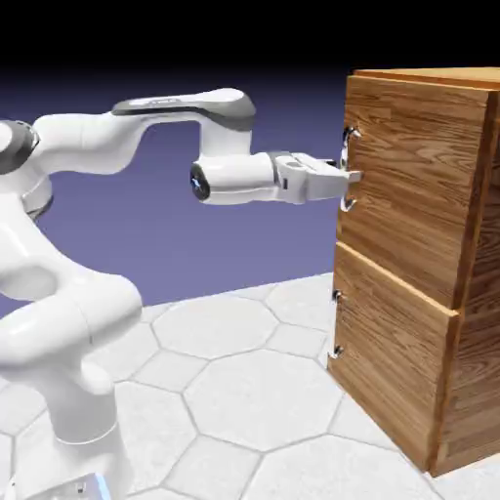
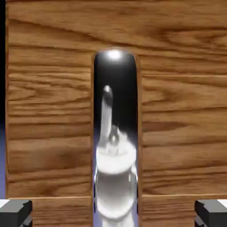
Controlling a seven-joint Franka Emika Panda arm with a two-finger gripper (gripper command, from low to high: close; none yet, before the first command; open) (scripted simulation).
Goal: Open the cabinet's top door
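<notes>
"While the white two-finger claw point(image 1: 345, 173) is up at the tall, boxy cabinet of brown wood-grain planks point(image 1: 479, 225), where exactly is the top door?"

"Right in front of it. The top door, the upper squarish wood-grain panel point(image 1: 420, 166), lies on the exterior view's right of the claw, and it sits closed against the cabinet."

"And its handle?"

"The slim, upright silver bar handle point(image 2: 115, 177) is between the two grey finger tips point(image 2: 17, 213), which stand well apart on either side of it. In the hand view it runs down the middle to the bottom edge, shiny, with bright reflections in it."

"So is the claw clenched on the bar?"

"No, it's released. Wood shows between the bar and each finger tip in the hand view. Whether a finger touches the door's face, I can't tell."

"How does the arm reach it?"

"The white jointed arm point(image 1: 88, 142) comes from the exterior view's left, with the claw pointing nearly level at the door. The similar lower door point(image 1: 395, 352), with its own silver handle point(image 1: 336, 322), is beneath, also closed."

"What's behind all that?"

"A blue-violet backdrop point(image 1: 283, 244), above a pale floor of polygonal tiles point(image 1: 264, 400)."
</notes>
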